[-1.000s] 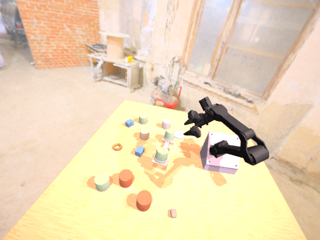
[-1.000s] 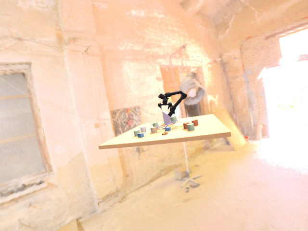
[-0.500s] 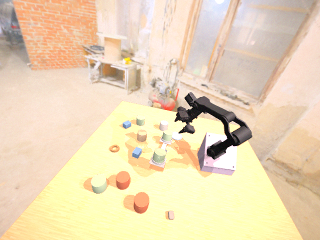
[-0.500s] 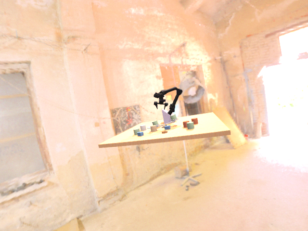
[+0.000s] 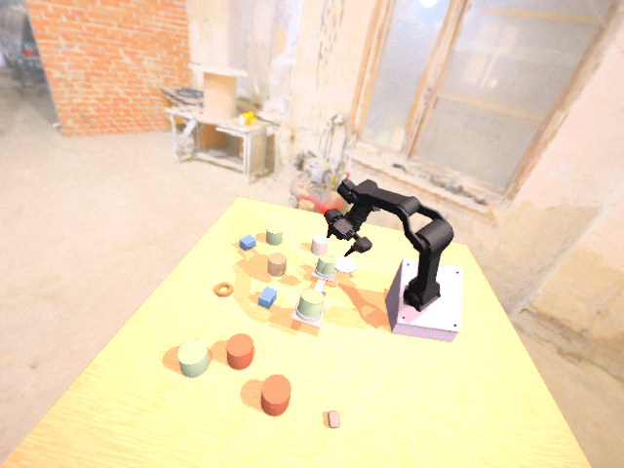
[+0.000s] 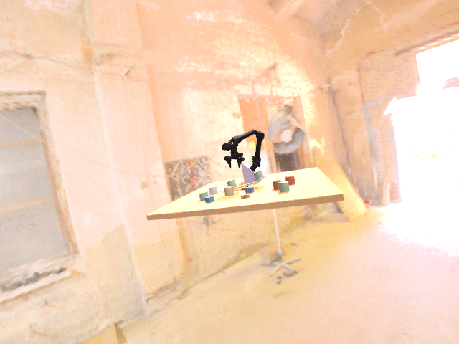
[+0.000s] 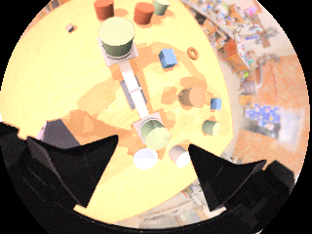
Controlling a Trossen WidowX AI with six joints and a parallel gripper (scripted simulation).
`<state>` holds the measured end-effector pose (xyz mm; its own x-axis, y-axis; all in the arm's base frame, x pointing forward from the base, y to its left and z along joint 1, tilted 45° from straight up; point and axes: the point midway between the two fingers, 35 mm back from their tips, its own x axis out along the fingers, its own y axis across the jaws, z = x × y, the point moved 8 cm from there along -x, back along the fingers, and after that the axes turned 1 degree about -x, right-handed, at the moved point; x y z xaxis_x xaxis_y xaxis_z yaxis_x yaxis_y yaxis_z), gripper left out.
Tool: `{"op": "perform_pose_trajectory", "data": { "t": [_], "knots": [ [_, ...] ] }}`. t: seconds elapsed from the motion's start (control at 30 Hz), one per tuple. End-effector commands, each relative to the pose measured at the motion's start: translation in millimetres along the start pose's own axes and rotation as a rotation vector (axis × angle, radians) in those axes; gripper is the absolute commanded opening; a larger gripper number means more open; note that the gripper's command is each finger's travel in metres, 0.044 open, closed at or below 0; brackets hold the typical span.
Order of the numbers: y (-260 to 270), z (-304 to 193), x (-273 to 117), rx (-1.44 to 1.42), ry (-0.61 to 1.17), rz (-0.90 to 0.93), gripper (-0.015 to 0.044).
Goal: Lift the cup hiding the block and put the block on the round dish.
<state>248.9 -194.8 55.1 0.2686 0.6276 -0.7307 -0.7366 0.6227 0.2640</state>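
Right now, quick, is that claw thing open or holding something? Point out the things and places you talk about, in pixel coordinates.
Claw (image 5: 346, 247) (image 6: 234, 166) (image 7: 154, 141): open wide, holding nothing, up above the table (image 5: 403, 382) (image 6: 303, 190) (image 7: 63, 73).

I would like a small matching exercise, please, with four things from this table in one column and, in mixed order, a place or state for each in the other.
1. gripper
2. round dish
3. orange ring
4. balance

A. bears a green cup on each end
B. open, with nothing between its fingers
C. lies flat on the table, near a blue block
D. beside the balance, with no cup on it

Right pairs: 1-B, 2-D, 3-C, 4-A
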Motion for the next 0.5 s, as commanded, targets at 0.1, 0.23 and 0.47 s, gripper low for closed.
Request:
{"op": "perform_pose_trajectory", "data": {
  "t": [0.1,0.23,0.47],
  "knots": [
    [-22.8,-6.8,23.1,-0.193,0.041,0.088,0.044],
    [-35.0,-12.5,40.1,-0.314,0.057,0.149,0.044],
    [-52.6,-23.9,72.3,-0.521,0.069,0.259,0.044]
  ]
}}
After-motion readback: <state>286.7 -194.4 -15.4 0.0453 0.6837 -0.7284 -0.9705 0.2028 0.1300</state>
